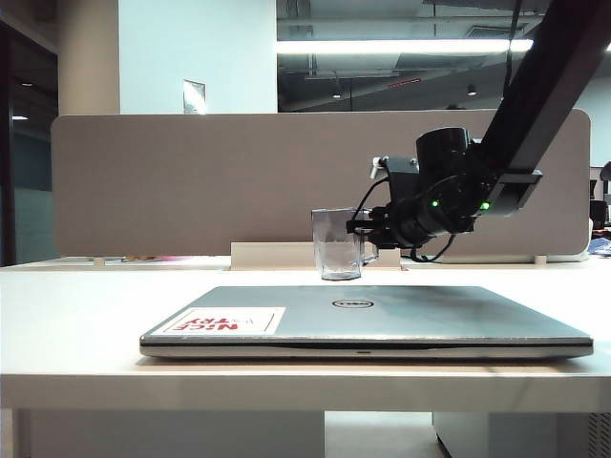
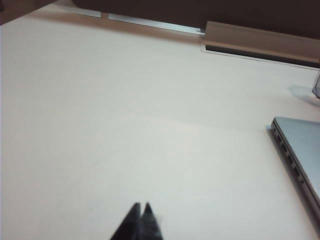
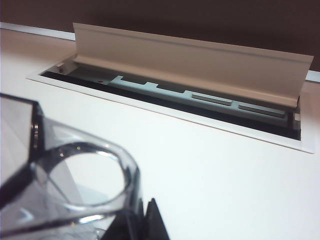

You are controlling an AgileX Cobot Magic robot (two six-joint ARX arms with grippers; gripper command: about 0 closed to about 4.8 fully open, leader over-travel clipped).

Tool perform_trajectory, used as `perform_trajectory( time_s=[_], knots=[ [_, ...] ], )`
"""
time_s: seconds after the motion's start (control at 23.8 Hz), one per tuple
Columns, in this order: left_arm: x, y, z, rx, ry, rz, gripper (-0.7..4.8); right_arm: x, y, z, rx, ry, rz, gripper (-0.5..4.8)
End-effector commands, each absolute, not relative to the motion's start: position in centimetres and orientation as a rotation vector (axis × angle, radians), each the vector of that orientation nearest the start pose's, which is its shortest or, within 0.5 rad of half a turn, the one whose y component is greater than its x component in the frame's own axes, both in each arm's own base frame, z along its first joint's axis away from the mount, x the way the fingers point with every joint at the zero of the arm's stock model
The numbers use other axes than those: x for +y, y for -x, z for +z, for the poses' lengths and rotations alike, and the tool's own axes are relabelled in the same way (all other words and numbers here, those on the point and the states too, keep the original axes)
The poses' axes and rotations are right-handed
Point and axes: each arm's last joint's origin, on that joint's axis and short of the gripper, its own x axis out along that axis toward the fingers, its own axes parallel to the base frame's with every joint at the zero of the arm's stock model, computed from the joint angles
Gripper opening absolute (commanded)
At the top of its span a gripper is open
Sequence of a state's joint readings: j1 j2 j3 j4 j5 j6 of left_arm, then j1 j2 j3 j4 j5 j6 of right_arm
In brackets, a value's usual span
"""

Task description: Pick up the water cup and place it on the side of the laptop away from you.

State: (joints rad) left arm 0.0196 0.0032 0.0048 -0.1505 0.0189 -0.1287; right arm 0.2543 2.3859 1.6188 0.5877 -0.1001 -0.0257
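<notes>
R gripper clamped on water cup handle, cup upright in air just beyond far edge of closed laptop. L gripper jaws together, empty, over bare table, well apart from cup.

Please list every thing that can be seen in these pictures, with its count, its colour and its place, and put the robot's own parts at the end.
water cup: one, clear with grey-blue tint, held above the table behind the laptop's far edge.
laptop: one, silver-grey, closed, lying flat on the table at the front.
sticker: one, white with red lettering, on the laptop lid, left part.
table: one, white, under everything.
cable flap: one, white, open, in the table behind the cup.
partition: one, grey-beige, at the table's far edge.
right gripper: one, black, shut on the cup's handle, behind the laptop.
left gripper: one, black, shut, empty, over bare table left of the laptop.
</notes>
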Motion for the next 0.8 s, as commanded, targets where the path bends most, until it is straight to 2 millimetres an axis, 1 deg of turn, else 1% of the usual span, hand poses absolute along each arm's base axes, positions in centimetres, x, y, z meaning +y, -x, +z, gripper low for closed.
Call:
perform_trajectory(
  time_s=[0.04, 0.21, 0.42, 0.46, 0.5, 0.55, 0.8],
  knots=[
    [0.1, -9.6, 15.2, 0.142, 0.134, 0.007, -0.06, 13.6, -51.0, 14.2, 0.13, 0.029, 0.349, -0.03],
    [0.1, -9.6, 15.2, 0.145, 0.134, 0.007, -0.06, 13.6, -51.0, 13.2, 0.151, 0.031, 0.347, -0.02],
    [0.1, -9.6, 15.2, 0.145, 0.134, 0.007, -0.06, 13.6, -51.0, 13.2, 0.152, 0.031, 0.344, 0.01],
    [0.1, -9.6, 15.2, 0.145, 0.134, 0.007, -0.06, 13.6, -51.0, 13.2, 0.152, 0.031, 0.344, 0.12],
    [0.1, -9.6, 15.2, 0.145, 0.134, 0.007, -0.06, 13.6, -51.0, 13.2, 0.154, 0.031, 0.344, 0.67],
    [0.1, -9.6, 15.2, 0.145, 0.134, 0.007, -0.06, 13.6, -51.0, 13.2, 0.155, 0.032, 0.344, 0.87],
    [0.1, -9.6, 15.2, 0.145, 0.134, 0.007, -0.06, 13.6, -51.0, 13.3, 0.152, 0.031, 0.344, 0.96]
  ],
)
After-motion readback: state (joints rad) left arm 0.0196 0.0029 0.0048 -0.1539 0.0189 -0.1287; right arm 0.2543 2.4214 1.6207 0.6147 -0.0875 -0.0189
